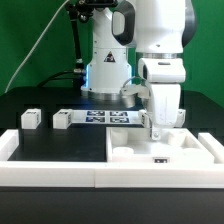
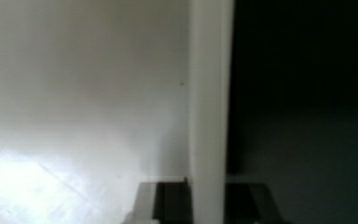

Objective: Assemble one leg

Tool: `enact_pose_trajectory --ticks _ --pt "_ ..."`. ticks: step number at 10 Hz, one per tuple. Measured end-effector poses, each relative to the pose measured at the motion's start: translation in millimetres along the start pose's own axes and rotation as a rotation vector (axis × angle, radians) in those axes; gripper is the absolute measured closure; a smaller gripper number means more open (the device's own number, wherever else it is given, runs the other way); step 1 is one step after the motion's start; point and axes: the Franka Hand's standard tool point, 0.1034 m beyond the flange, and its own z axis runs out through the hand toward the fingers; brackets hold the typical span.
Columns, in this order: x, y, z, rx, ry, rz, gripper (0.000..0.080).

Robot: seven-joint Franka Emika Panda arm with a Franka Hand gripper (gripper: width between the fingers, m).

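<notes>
White border walls (image 1: 50,165) run along the front of the black table (image 1: 60,142). In the exterior view, a big flat white tray piece (image 1: 125,152) lies at the lower right, just behind the front wall. It has a low rim and a small black and white tag (image 1: 160,160) on its front edge. I see no loose part lying in the tray.

The outer leg (image 1: 32,118) stands on the table at the middle left of the frame. The inner leg (image 1: 62,120) stands near it, more to the exterior view's right. Both are outside the tray. The marker board (image 1: 105,118) lies flat beside the inner leg.

The white arm (image 1: 160,40) reaches down from the top. Its gripper (image 1: 159,130) hangs low over the back middle part of the tray. It is nearly closed, most likely gripping something.

The wrist view is blurry. The tray fills one side as a pale surface, its raised edge (image 2: 208,100) runs through the middle, and the dark table is beyond. Dark fingertips (image 2: 165,205) show on both sides of that edge.
</notes>
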Motion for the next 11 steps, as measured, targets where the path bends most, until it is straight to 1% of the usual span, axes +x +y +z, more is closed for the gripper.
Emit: enact_pose_trajectory --ticks 1,3,4,5,6,7,8,9,10,11 --pt "3.6 3.6 0.2 -0.008 0.005 -0.004 0.0739" --pt "6.2 3.4 0.1 -0.009 0.008 0.003 0.0739" --pt "5.7 3.1 0.3 -0.009 0.007 0.004 0.0658" --pt "5.4 3.0 0.4 -0.008 0.007 0.005 0.0658" --pt "5.4 3.0 0.4 -0.008 0.007 0.005 0.0522" --pt "5.3 2.9 0.5 -0.008 0.007 0.005 0.034" --pt "5.2 2.9 0.5 -0.008 0.007 0.005 0.0219" --pt "5.2 2.8 0.5 -0.008 0.007 0.005 0.0219" --pt "5.1 2.8 0.5 -0.008 0.007 0.005 0.0164" --pt "5.1 2.8 0.5 -0.008 0.007 0.005 0.0153"
